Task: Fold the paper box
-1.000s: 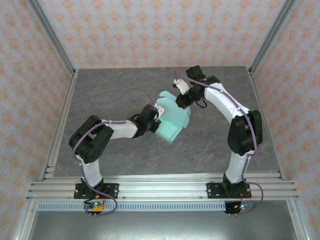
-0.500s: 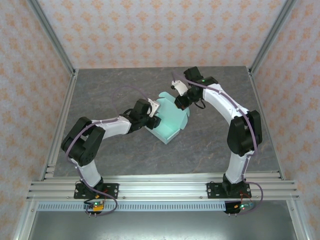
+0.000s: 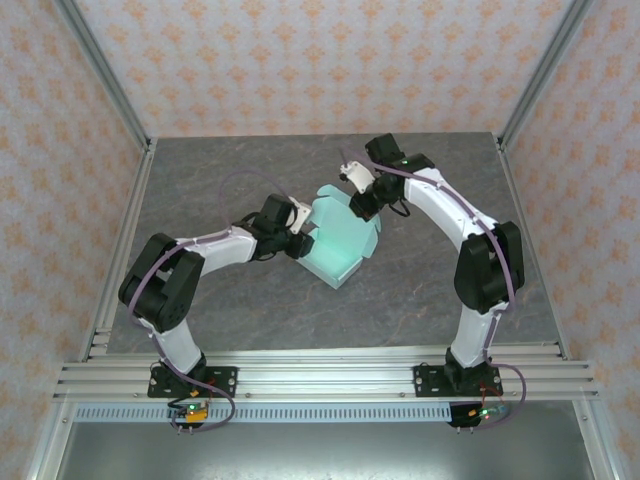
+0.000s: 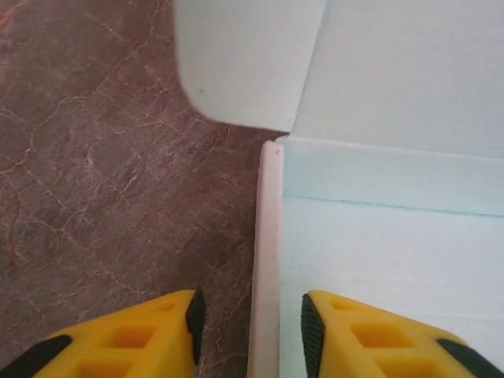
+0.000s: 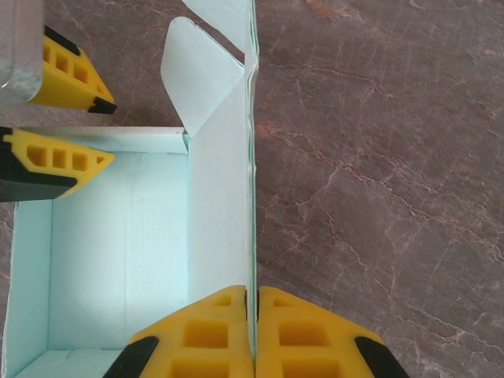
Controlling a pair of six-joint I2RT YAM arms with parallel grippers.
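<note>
Left gripper (image 4: 250, 315) jaws half-open, astride one wall of the paper box (image 4: 378, 236), which runs straight ahead between them; right gripper (image 5: 252, 303) clamped on the raised lid.

Left wrist view: paper box (image 4: 394, 252) runs off the top and right edges; left end effector (image 4: 249, 319) cut by the bottom edge. Right wrist view: right end effector (image 5: 252, 303) cut by the bottom edge; box runs off top and bottom; blurred pale patch (image 5: 20, 43) at top left, not identifiable.

Lab cell: alu frame (image 3: 320, 380), wallpapered panels (image 3: 320, 60).
</note>
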